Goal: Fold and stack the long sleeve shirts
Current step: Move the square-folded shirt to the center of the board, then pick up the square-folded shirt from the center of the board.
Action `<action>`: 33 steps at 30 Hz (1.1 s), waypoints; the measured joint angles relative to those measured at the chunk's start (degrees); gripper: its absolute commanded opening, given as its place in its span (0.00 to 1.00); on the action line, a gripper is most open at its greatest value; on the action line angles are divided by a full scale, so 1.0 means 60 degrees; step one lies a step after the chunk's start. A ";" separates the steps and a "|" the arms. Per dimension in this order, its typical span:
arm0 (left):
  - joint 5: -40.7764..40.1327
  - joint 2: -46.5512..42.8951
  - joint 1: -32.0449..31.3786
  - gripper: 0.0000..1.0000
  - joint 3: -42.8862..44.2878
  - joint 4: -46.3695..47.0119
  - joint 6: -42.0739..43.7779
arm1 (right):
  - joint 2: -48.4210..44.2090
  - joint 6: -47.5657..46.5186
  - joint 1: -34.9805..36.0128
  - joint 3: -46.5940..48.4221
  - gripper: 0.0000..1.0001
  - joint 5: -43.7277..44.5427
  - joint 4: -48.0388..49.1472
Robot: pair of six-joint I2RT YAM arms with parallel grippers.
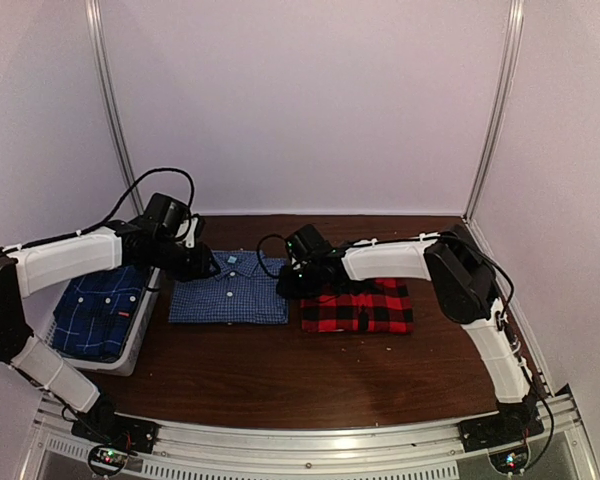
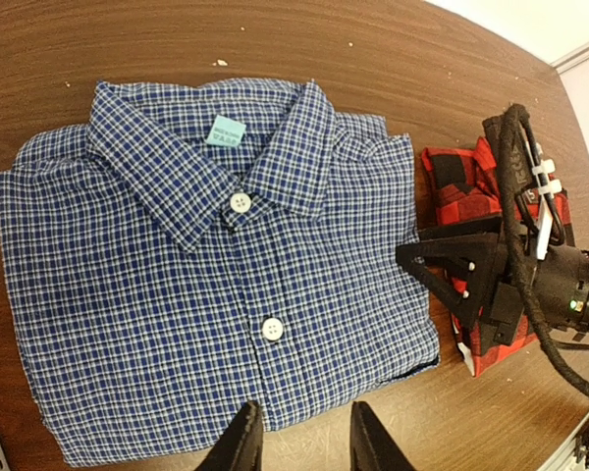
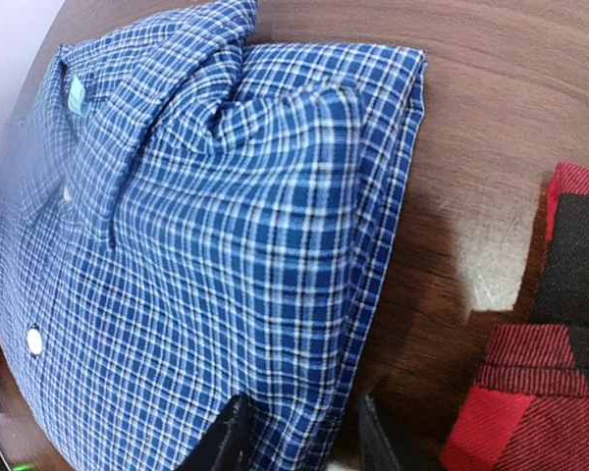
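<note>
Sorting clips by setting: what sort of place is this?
Likely a robotics lab cell, not a home: plain white wall panels with metal corner rails, a wooden table, and the left arm and right arm bolted at its near edge.

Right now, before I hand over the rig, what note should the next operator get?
Left gripper: open, empty, well above the gingham shirt.
Right gripper: straddles its right edge; grip unclear.
Red plaid shirt: folded, on the table beside it.
Dark blue plaid shirt: in the bin at left.
Done: gingham and red folded.
Left: stack all three.
</note>
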 measured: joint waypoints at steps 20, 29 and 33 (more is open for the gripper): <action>-0.0342 0.0831 0.0317 0.33 0.0208 -0.0317 0.0291 | -0.0120 -0.0503 -0.0619 -0.0404 0.00 -0.0678 0.0160; -0.0561 0.1945 0.0907 0.40 0.0506 -0.0335 0.0342 | -0.0335 -0.0812 -0.1064 -0.0718 0.00 -0.0885 0.0142; -0.0630 0.2393 0.1213 0.42 0.0590 -0.0339 0.0357 | -0.0342 -0.0841 -0.1064 -0.0721 0.00 -0.0889 0.0138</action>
